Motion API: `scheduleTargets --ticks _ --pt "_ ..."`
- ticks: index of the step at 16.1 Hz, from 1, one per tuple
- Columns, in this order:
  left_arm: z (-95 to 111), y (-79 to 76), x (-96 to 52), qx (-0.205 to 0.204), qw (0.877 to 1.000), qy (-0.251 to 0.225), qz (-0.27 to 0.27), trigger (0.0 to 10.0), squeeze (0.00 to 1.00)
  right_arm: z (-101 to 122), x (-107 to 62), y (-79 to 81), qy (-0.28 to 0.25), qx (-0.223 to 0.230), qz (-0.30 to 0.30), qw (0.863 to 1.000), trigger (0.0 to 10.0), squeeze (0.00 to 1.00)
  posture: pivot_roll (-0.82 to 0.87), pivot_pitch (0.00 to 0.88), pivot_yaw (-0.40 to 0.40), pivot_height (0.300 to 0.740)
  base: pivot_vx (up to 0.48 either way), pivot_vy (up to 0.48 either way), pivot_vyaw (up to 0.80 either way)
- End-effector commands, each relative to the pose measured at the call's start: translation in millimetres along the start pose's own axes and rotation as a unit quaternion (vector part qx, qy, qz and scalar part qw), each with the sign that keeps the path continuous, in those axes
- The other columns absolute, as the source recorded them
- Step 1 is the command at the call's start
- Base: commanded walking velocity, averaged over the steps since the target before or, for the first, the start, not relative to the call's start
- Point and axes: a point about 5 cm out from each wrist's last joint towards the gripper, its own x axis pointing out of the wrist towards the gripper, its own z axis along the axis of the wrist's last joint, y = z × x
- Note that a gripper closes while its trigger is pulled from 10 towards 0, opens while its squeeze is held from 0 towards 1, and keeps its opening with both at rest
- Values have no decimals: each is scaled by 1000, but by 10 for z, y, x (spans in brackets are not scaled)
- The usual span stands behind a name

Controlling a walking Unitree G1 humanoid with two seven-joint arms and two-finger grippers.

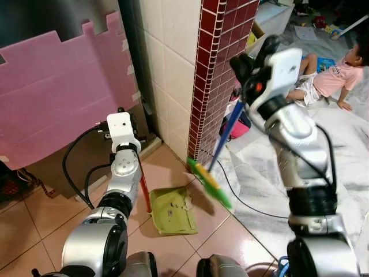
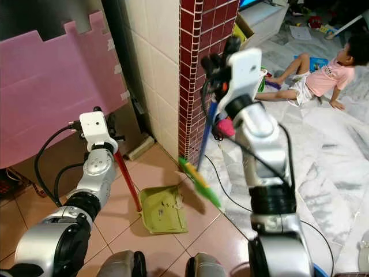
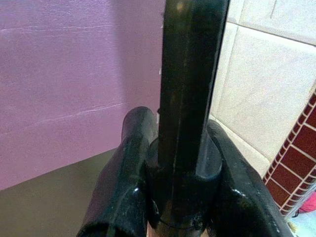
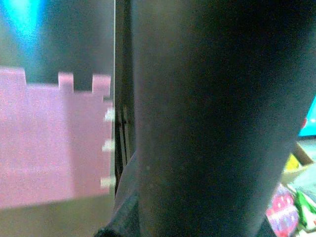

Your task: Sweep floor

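Note:
A green dustpan (image 1: 172,211) lies flat on the pink floor tiles with a few pale scraps at its lip. Its red handle (image 1: 144,187) rises to my left gripper (image 1: 131,151), which is shut on it; in the left wrist view the dark handle top (image 3: 190,84) stands between the two fingers (image 3: 123,173). My right gripper (image 1: 253,63) is raised high beside the brick pillar and is shut on a blue broom handle (image 1: 226,135). The green broom head (image 1: 209,182) hangs tilted just right of the dustpan, above the floor.
A red tiled pillar (image 1: 216,75) and a white tiled wall stand straight ahead. A pink foam mat (image 1: 57,98) leans at the left. A black cable (image 1: 245,199) crosses the pale marble floor on the right. A child (image 1: 334,75) sits at the far right.

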Motion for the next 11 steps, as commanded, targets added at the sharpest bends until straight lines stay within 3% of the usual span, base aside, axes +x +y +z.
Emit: scheduleTargets --ticks 1,2,6,8,11 --pt "-51 -41 -15 1 1000 16 -15 10000 0 -72 -8 96 5 -10 8 1000 10000 0 -131 109 6 740 0 0 0" --pt "-47 -78 -20 0 999 14 -30 10000 0 -229 -61 170 34 -33 14 999 10000 0 -131 109 6 740 0 0 0" --pt "-50 -81 -17 -1 999 17 -32 10000 0 -528 -207 469 91 23 38 995 10000 0 -131 106 6 740 0 0 0" --pt "-48 -88 -13 -3 999 18 -35 10000 0 -561 -242 603 102 65 69 990 10000 0 -131 105 7 740 0 0 0" --pt "-48 -153 -17 -33 997 24 -63 10000 0 -471 -191 590 87 104 83 987 10000 0 -134 101 7 740 0 0 0"
